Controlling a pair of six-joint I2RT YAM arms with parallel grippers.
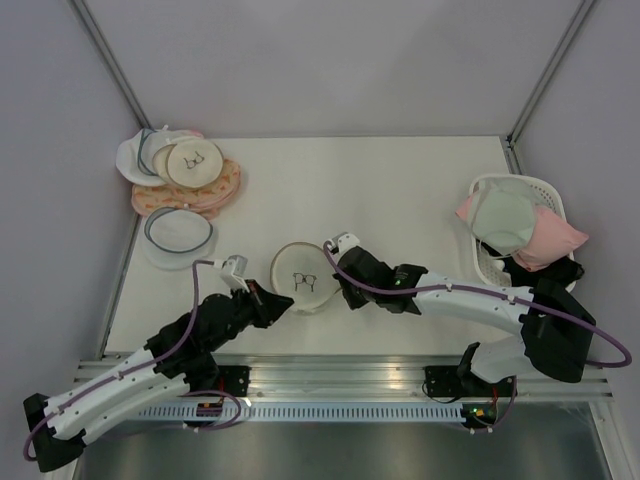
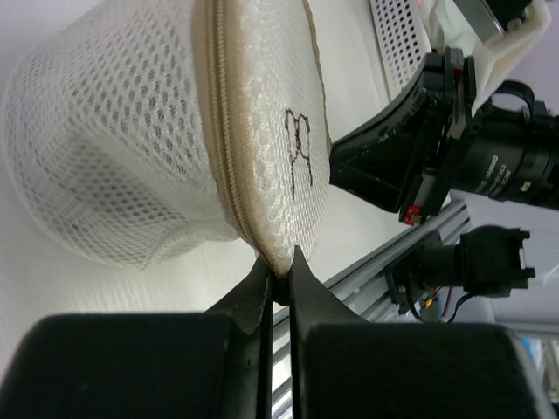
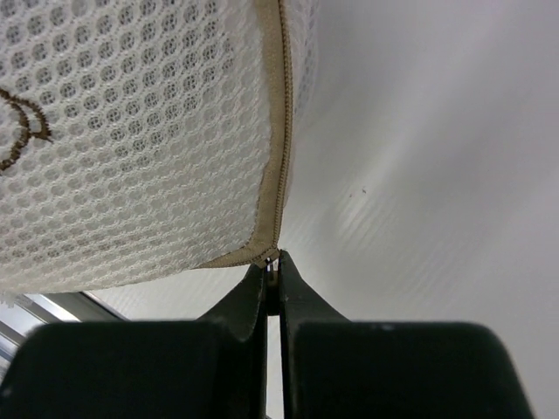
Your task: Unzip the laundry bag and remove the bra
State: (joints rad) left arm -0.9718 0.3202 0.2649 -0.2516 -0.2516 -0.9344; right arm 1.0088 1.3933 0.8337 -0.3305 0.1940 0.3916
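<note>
The laundry bag, a round cream mesh pouch with a tan zipper rim and a dark bra outline on its face, lies near the table's front middle. My left gripper comes in from the left. In the left wrist view it is shut on the rim of the bag. My right gripper meets the bag's right edge. In the right wrist view it is shut on the small metal zipper pull at the corner of the bag. The zipper looks closed where it shows. The bra is hidden.
A pile of pink, white and cream pouches sits at the back left. A flat white disc with a grey-blue rim lies in front of it. A white basket at the right holds pale green and pink garments. A metal rail runs along the front edge.
</note>
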